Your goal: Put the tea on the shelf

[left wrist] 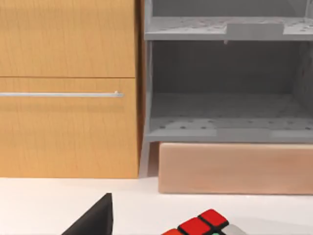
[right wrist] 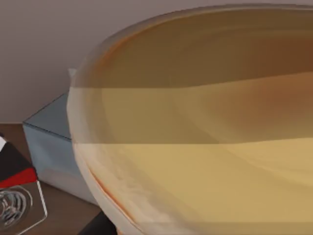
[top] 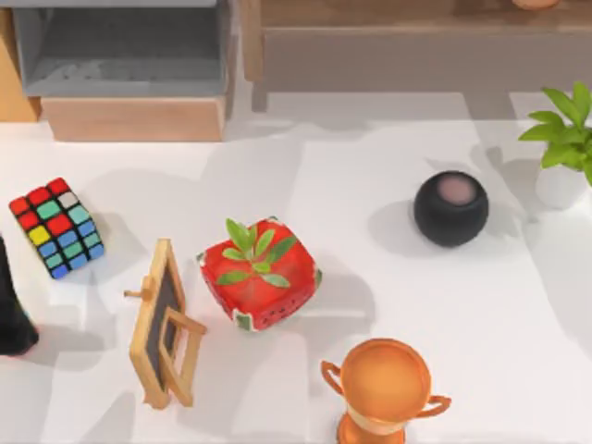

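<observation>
Step, my read: placing, near the end. The tea (right wrist: pixel 195 127) looked to be the tan-orange rounded thing pressed right up against the right wrist camera. Brown wood sat under it and a wall behind, so it was at or just over the shelf (top: pixel 416 46).

Top view: a peach sliver (top: pixel 536 4) at the very top edge, about 1 o'clock, sat on the shelf board. That was probably the same tea.

Right gripper: I couldn't tell how the jaws stood or whether they had hold of the tea. A dark sliver (right wrist: pixel 100 226) below the tea may have been part of a finger, not sure.

Left gripper (top: pixel 11 319): parked at 9 o'clock on the table edge, beside the Rubik's cube (top: pixel 57 228). Jaw state unreadable there too.

Next move, a judgement: confirm the tea's base was flat on the board, then release and back straight out without dragging it. Neighbours were close.

View differences:
- The right wrist view showed a grey-blue box (right wrist: pixel 49 147) just beside the tea and a red-black-white item (right wrist: pixel 17 171) farther along.
- The top view gave the table layout, including the red leaf-topped box (top: pixel 259 273) at centre, well apart from the shelf.
- The left wrist view showed the grey-lined cubby (left wrist: pixel 225 88) with the cube's corner in front.
</observation>
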